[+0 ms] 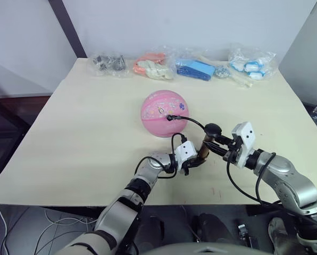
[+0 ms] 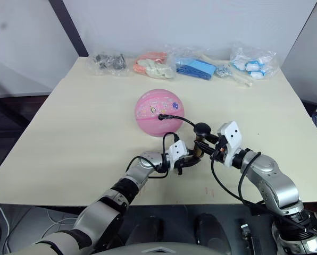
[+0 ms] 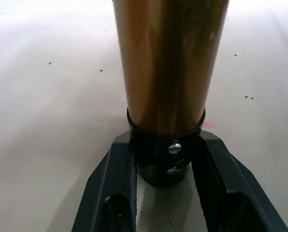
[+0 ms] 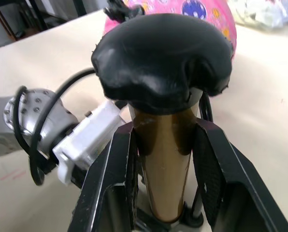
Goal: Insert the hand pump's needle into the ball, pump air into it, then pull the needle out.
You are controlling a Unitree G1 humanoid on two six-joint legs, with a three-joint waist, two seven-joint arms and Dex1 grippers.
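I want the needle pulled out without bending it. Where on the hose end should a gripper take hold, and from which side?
Probably by the small black fitting where the hose meets the ball, not the thin hose, which would just flex. Come from the robot's side of the ball, along the line the fitting sticks out, so the pull is straight. Both grippers are now on the hand pump, so one must let go first.

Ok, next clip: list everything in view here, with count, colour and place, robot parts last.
ball: 1, pink with prints, table centre.
hand pump: 1, gold-brass with black knob, upright near the front edge, held by both grippers.
hose: 1, black, from pump to ball.
needle fitting: 1, black, at the ball's surface.
plastic bags: 4, clear, holding grey, orange, blue and white-blue items, along the far edge.
table: 1, cream.
left gripper: black fingers, clamping pump base.
right gripper: black fingers, on pump under the knob.
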